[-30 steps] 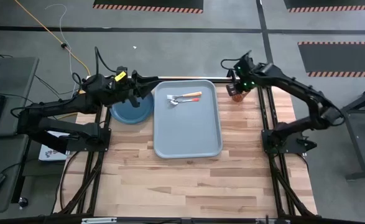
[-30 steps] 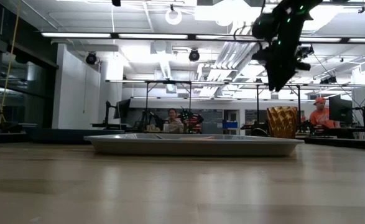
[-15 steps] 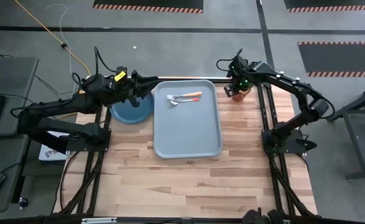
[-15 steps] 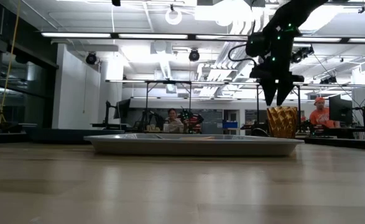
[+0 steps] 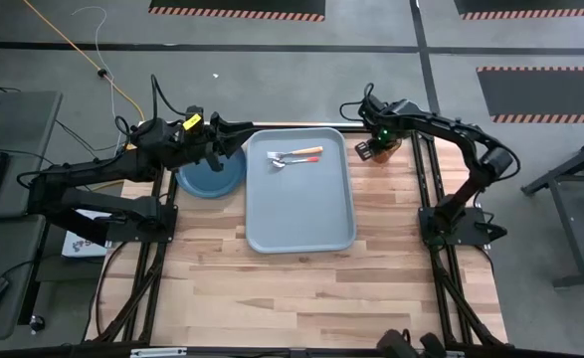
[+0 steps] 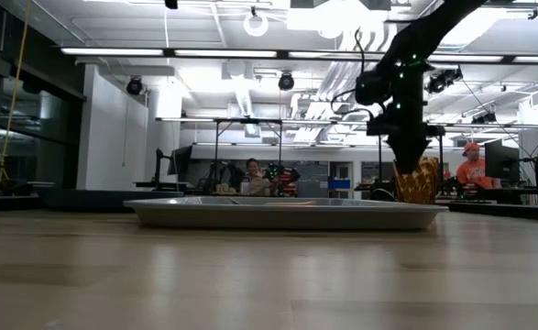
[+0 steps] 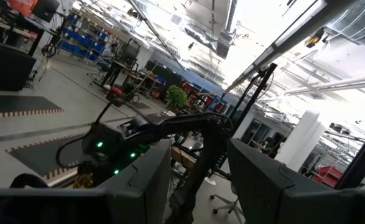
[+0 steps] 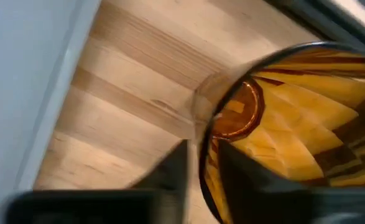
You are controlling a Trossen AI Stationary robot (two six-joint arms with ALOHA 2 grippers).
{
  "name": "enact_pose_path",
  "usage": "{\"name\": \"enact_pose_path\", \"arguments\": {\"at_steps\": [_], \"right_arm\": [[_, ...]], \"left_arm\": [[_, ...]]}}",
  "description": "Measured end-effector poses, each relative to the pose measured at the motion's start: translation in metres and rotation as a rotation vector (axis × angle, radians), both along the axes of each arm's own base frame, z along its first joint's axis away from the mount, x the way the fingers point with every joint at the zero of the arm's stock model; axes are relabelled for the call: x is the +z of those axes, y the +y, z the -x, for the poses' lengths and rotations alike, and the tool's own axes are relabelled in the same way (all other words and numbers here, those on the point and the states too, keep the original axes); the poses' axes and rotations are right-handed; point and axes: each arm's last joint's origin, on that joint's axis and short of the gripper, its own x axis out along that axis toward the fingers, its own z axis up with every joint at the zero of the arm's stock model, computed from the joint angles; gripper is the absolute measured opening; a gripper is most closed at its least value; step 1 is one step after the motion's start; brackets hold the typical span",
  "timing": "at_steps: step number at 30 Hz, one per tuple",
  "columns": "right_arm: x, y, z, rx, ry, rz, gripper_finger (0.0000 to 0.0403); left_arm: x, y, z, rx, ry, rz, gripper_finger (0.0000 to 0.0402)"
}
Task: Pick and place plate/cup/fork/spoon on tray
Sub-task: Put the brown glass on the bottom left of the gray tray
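Observation:
The amber cup [image 5: 383, 150] stands upright on the wood table just right of the grey-blue tray [image 5: 301, 214], near the tray's far right corner; it also shows in the low view [image 6: 419, 181]. My right gripper [image 5: 373, 146] has come down on it from above and is closing on its wall [image 8: 202, 149]. The fork [image 5: 305, 151] and the spoon [image 5: 284, 162] lie on the tray's far end. The teal plate [image 5: 210, 180] lies on the table left of the tray. My left gripper [image 5: 236, 149] is open over the plate's far right edge. My right gripper is closing on the cup's wall at the rim [image 8: 201, 134], on the side toward the tray, with one finger [image 8: 247, 180] inside the cup and one finger [image 8: 170, 171] outside. The fingers point down from above. The cup stands upright, its base on the table.
The near two-thirds of the tray [image 5: 301, 224] is bare. Dark frame rails [image 5: 423, 189] run along the table's right side, close to the cup. People sit in the room beyond the table [image 6: 253, 176].
My right gripper has gone down from well above the cup, until its fingers reach the cup's rim. The cup stays where it was on the table.

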Motion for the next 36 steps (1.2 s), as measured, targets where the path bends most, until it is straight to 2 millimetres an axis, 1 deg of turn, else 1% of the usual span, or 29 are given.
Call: {"name": "enact_pose_path", "arguments": {"at_steps": [1, 2, 4, 7, 9, 12, 14, 16, 18, 22, 25, 28, 31, 34, 36], "right_arm": [[0.005, 0.002, 0.001, 0.012, -0.019, 0.010, 0.0026], [0.010, 0.004, 0.001, 0.022, -0.040, 0.025, 0.0016], [0.022, 0.012, 0.002, 0.042, -0.070, 0.059, 0.0019], [0.048, 0.026, 0.000, 0.088, -0.134, 0.123, 0.0006], [0.067, 0.039, -0.005, 0.138, -0.189, 0.172, 0.0007], [0.089, 0.064, -0.023, 0.259, -0.295, 0.206, 0.0004], [0.099, 0.085, -0.041, 0.368, -0.358, 0.221, 0.0003], [0.106, 0.108, -0.060, 0.504, -0.406, 0.243, 0.0003], [0.107, 0.132, -0.079, 0.637, -0.448, 0.258, 0.0002], [0.101, 0.182, -0.111, 0.887, -0.491, 0.260, 0.0002], [0.090, 0.214, -0.129, 0.993, -0.480, 0.220, 0.0001], [0.081, 0.239, -0.148, 1.038, -0.470, 0.181, 0.0001], [0.074, 0.258, -0.168, 1.050, -0.466, 0.150, 0.0001], [0.068, 0.272, -0.190, 1.027, -0.444, 0.109, 0.0001], [0.067, 0.279, -0.206, 0.993, -0.432, 0.083, 0.0001]], "left_arm": [[0.000, 0.000, 0.000, 0.000, 0.000, 0.000, 0.0149], [0.000, 0.000, 0.000, 0.000, 0.000, 0.000, 0.0149], [0.000, 0.000, 0.000, 0.000, 0.000, 0.000, 0.0149], [0.000, 0.000, 0.000, 0.001, 0.000, 0.000, 0.0149], [0.000, 0.000, 0.000, 0.002, -0.001, 0.000, 0.0149], [0.000, 0.000, 0.000, 0.007, -0.001, 0.001, 0.0149], [0.000, 0.001, 0.000, 0.021, -0.002, 0.004, 0.0149], [0.000, 0.001, 0.001, 0.042, -0.005, 0.009, 0.0149], [0.001, 0.002, 0.001, 0.063, -0.018, 0.011, 0.0149], [0.009, 0.002, 0.004, 0.098, -0.101, 0.005, 0.0149], [0.015, 0.003, 0.006, 0.120, -0.167, 0.001, 0.0149], [0.018, 0.003, 0.008, 0.132, -0.200, -0.001, 0.0149], [0.017, 0.002, 0.008, 0.126, -0.197, -0.002, 0.0149], [0.016, 0.001, 0.006, 0.066, -0.172, -0.018, 0.0149], [0.013, -0.001, 0.004, -0.011, -0.138, -0.039, 0.0149]]}}
